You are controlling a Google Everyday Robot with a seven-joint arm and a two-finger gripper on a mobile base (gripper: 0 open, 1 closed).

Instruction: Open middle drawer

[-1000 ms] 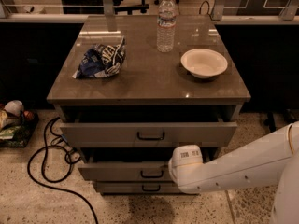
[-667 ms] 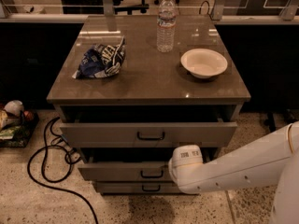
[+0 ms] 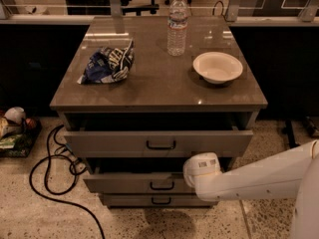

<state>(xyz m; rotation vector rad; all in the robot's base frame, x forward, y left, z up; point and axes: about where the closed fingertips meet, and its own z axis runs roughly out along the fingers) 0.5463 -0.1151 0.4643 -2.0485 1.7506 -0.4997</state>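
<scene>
The middle drawer (image 3: 129, 182) is the second grey front of the cabinet, with a small black bar handle (image 3: 162, 186). It stands a little way out, with a dark gap above its front. The taller top drawer (image 3: 114, 143) above it is pulled out further. The lowest front (image 3: 134, 200) sits under it. My white arm comes in from the right, and my gripper (image 3: 198, 172) is at the right part of the middle drawer's front, just right of the handle. The arm's white end covers that part of the drawer.
On the cabinet top (image 3: 154, 91) stand a water bottle (image 3: 177, 25), a white bowl (image 3: 218, 67) and a crumpled blue chip bag (image 3: 108, 62). A black cable (image 3: 47, 180) loops on the floor at the left, beside some clutter (image 3: 12, 128). A dark wall runs behind the cabinet.
</scene>
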